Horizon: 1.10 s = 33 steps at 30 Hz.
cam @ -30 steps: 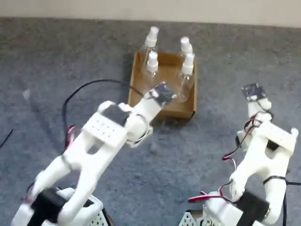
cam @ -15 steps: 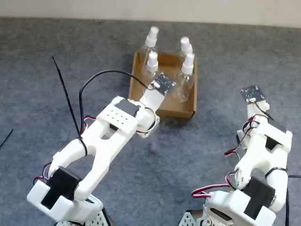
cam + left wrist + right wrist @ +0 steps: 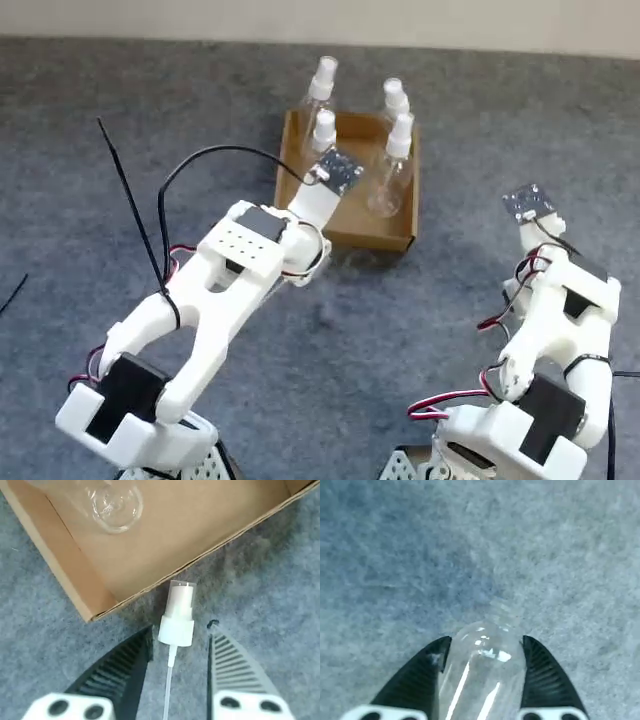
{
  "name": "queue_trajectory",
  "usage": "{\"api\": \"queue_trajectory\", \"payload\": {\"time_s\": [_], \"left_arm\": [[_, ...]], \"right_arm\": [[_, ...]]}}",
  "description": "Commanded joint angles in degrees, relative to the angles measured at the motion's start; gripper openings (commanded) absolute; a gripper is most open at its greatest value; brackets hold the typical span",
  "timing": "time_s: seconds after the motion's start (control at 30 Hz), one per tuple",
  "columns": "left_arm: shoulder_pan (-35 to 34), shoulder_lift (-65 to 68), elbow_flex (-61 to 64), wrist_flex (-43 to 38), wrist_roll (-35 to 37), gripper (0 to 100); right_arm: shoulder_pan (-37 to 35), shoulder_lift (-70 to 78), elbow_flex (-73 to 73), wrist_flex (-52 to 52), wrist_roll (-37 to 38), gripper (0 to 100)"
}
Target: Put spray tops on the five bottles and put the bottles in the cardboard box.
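Clear uncapped bottle, base cut off, held between right jaws.

Left hand spread astride spray top, beside cardboard box.

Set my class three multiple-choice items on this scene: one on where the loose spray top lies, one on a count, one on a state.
1. Where is the loose spray top?
A) in the cardboard box
B) on the carpet beside the box, between the fingers of the left gripper
C) in the right gripper

2. How many topped bottles stand at the box?
A) two
B) five
C) four

3. The bottle in the right gripper is:
A) untopped
B) topped
C) boxed

Answers: B, it lies outside the box wall; C, four white tops show; A, its threaded neck is bare.
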Motion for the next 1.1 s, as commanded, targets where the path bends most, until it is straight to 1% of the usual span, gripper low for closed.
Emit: {"api": "queue_trajectory", "payload": {"time_s": [0.0,0.13,0.27,0.33,0.47,0.53,0.57,0.7,0.9,1.07], "left_arm": [[-0.6,-0.2,-0.6,-0.9,-0.5,16],[-0.7,-0.2,-0.1,-2.4,-2.4,16],[-0.7,-0.2,-0.3,-2.3,-2.5,16],[-0.8,-0.1,-0.2,-2.3,-2.5,16],[-0.8,2.7,-1.5,-2.3,-2.5,16],[-0.8,5.2,-3.0,-2.2,-2.3,16],[-0.8,6.2,-3.6,-2.2,-2.3,16],[-0.8,8.8,-5.8,-2.2,-2.2,16],[-0.8,9.4,-8.0,-2.5,-2.2,16],[-0.8,9.4,-6.4,-2.5,-2.2,16]], "right_arm": [[1.7,0.1,0.4,-0.7,1.0,10.6],[1.8,0.1,0.5,-0.7,1.0,10.9],[1.9,0.0,0.5,-0.6,1.0,11.1],[1.9,0.0,0.1,0.6,0.7,14.6],[1.9,0.0,-0.1,8.2,-1.3,26.8],[1.8,0.0,-0.1,9.7,-1.6,30.0],[1.8,0.0,-0.5,10.1,-2.1,30.0],[3.1,0.0,-3.4,10.0,-8.4,30.0],[3.7,0.1,-4.6,10.1,-8.5,30.0],[3.6,0.1,-4.5,10.1,-8.5,30.0]]}}
